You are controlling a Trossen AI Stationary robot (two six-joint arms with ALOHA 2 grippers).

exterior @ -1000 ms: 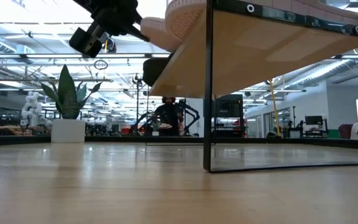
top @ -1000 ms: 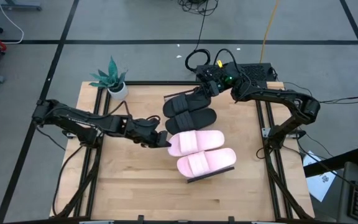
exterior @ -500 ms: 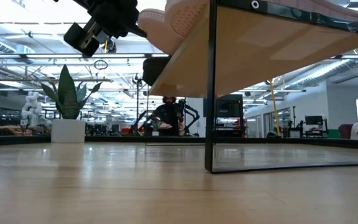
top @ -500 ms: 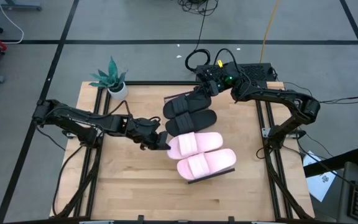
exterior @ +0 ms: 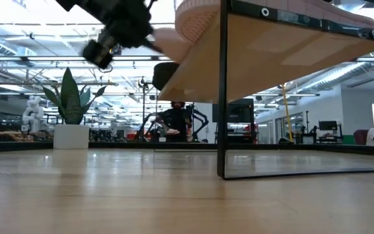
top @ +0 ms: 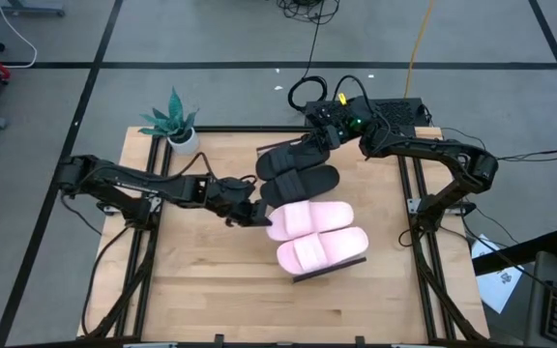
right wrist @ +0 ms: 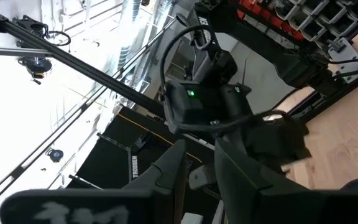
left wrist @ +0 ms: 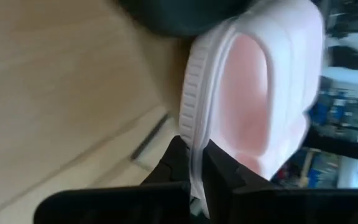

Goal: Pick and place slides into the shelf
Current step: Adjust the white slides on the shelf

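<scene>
Two pale pink slides (top: 307,220) (top: 322,249) and two black slides (top: 303,184) (top: 288,159) lie side by side on the shelf, whose dark frame edge (top: 332,273) shows beside the nearest pink one. In the low view the shelf's underside (exterior: 271,58) and a thin leg (exterior: 223,91) stand over the table. My left gripper (top: 257,214) is shut on the farther pink slide (left wrist: 247,93) at its left end. My right gripper (top: 319,142) hovers at the far black slide's far end, fingers close together (right wrist: 197,155). My left gripper pinches the sole's ribbed rim (left wrist: 194,146) at the left end of the farther pink slide between its two fingers (left wrist: 178,163), coming slanted downward from the table's left. The slide lies on the shelf top (exterior: 193,19). My right gripper: whether it touches the black slide, I cannot tell.
A small potted plant (top: 177,126) stands at the table's far left corner, also in the low view (exterior: 70,110). Bare wood lies in front of the shelf and to its left. Cables and a box (top: 395,111) sit past the far edge.
My left gripper has moved slightly toward the table's right and turned at the wrist, keeping its hold. The pink slide's left end has slid a little to the right on the shelf. The right arm has kept still.
</scene>
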